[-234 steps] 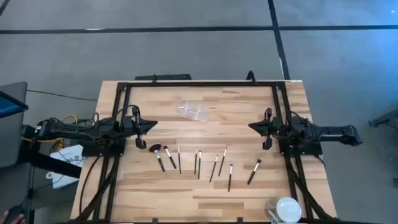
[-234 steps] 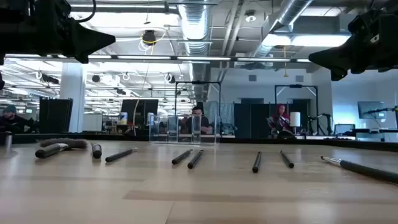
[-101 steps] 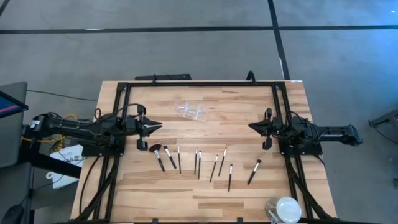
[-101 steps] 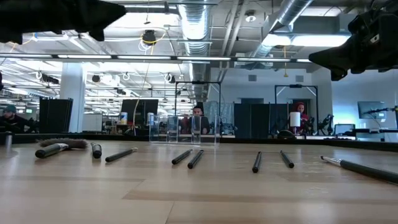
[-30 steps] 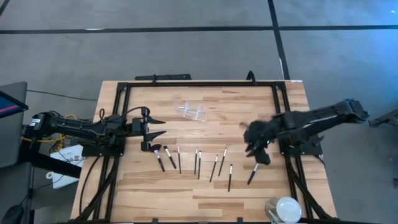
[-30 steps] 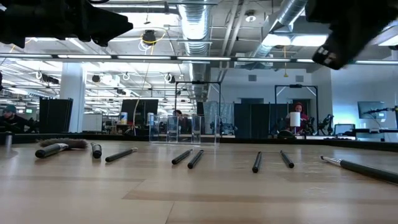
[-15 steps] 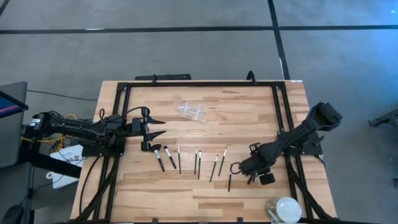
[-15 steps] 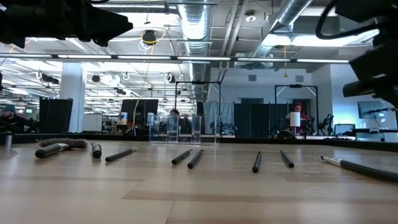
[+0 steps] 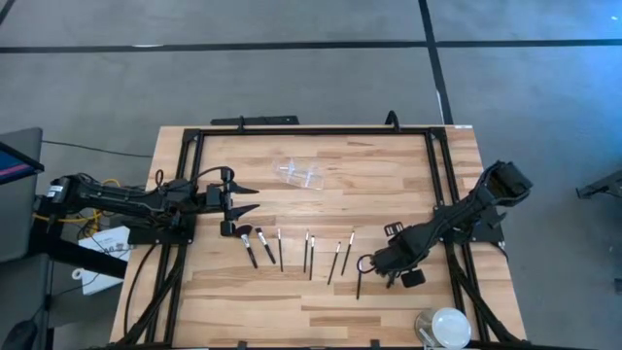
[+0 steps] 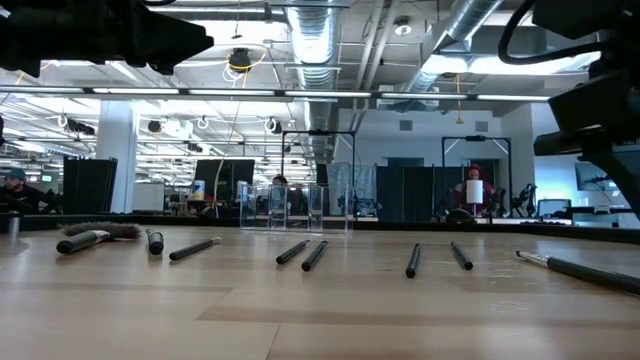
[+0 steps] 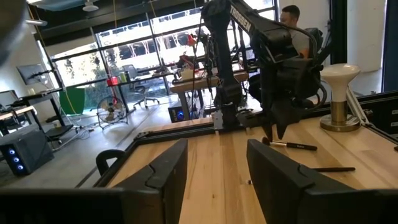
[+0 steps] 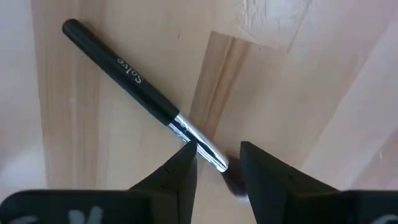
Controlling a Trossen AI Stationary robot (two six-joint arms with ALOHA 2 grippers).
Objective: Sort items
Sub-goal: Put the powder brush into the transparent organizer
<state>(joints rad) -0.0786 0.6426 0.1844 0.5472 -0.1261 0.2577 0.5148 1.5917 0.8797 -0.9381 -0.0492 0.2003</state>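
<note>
Several slim makeup brushes [image 9: 309, 253] with black handles lie in a row across the middle of the table, the fluffy-headed one [image 9: 243, 234] at the left. My right gripper [image 9: 398, 257] hangs open, pointing down over the bristle end of the rightmost brush that shows [image 9: 358, 282]. In the right wrist view its fingertips [image 12: 217, 158] stand on either side of that brush's silvery ferrule [image 12: 200, 143], and the black handle [image 12: 134, 84] runs away from them. My left gripper [image 9: 249, 199] waits open at the table's left, above the brushes [image 11: 217, 180].
A small clear plastic holder [image 9: 301, 174] lies at the far middle of the table. A round white-and-clear disc [image 9: 445, 327] sits at the near right corner. A black frame [image 9: 311, 130] borders the table. People sit in the room beyond [image 10: 473, 190].
My right gripper has swung from the table's right middle toward the near edge and down, tipping to point downward over the rightmost brushes. In the last half second it has nearly held still. The brushes have stayed where they were.
</note>
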